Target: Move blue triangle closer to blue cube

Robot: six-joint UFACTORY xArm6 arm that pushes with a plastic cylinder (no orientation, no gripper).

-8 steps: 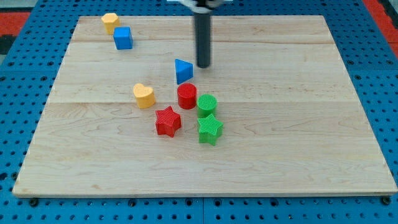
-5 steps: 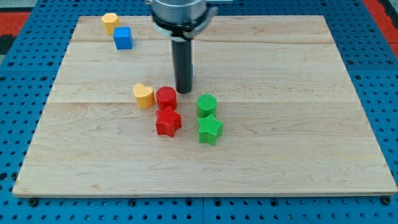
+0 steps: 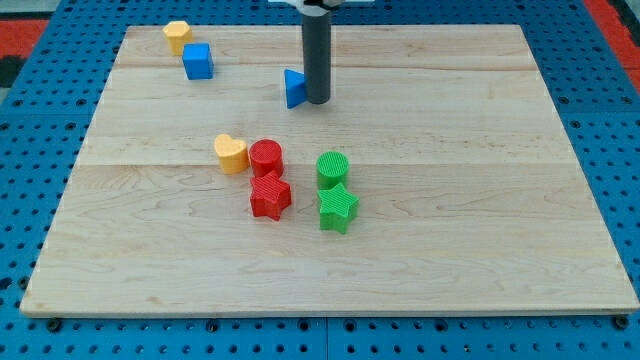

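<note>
The blue triangle (image 3: 293, 89) lies on the wooden board in the upper middle of the view. My tip (image 3: 317, 100) stands right against the triangle's right side, and the dark rod hides part of it. The blue cube (image 3: 197, 61) sits at the upper left, well to the left of the triangle and a little higher in the view.
A yellow block (image 3: 177, 35) sits just above and left of the blue cube. Below the middle lie a yellow heart (image 3: 230, 154), a red cylinder (image 3: 266, 158), a red star (image 3: 269, 196), a green cylinder (image 3: 333, 169) and a green star (image 3: 338, 208).
The blue triangle has moved up the view, away from the cluster. The red cylinder has shifted left, next to the yellow heart. My tip swung down and left, then came back up beside the triangle.
</note>
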